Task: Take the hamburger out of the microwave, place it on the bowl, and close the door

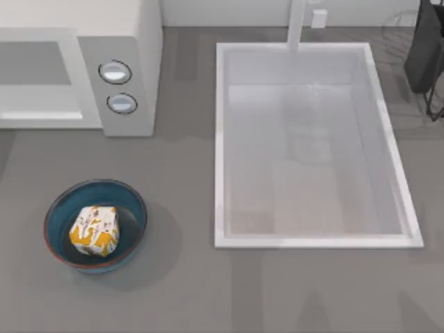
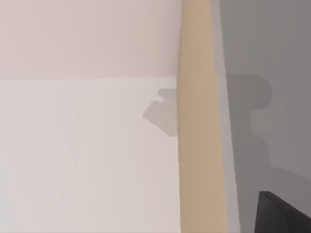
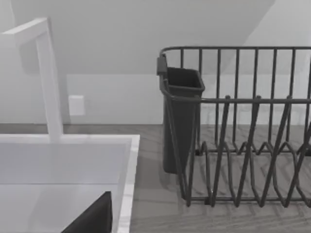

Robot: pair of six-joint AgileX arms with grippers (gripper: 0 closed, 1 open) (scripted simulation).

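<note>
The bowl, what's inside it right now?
The hamburger sits inside the bowl, wrapped in white paper with orange patches, on the table's left side. It covers part of the bowl's dark floor, so anything under it cannot be seen.

White rectangular sink basin point(image 1: 316, 149) set into the grey desk point(image 1: 187, 291), right of centre. White faucet point(image 1: 297, 24) rises at the basin's far edge. Dark wire dish rack point(image 3: 243, 141) stands on the desk just beside the basin's far right corner, a dark cutlery cup point(image 3: 181, 119) fixed at its near end.
</note>
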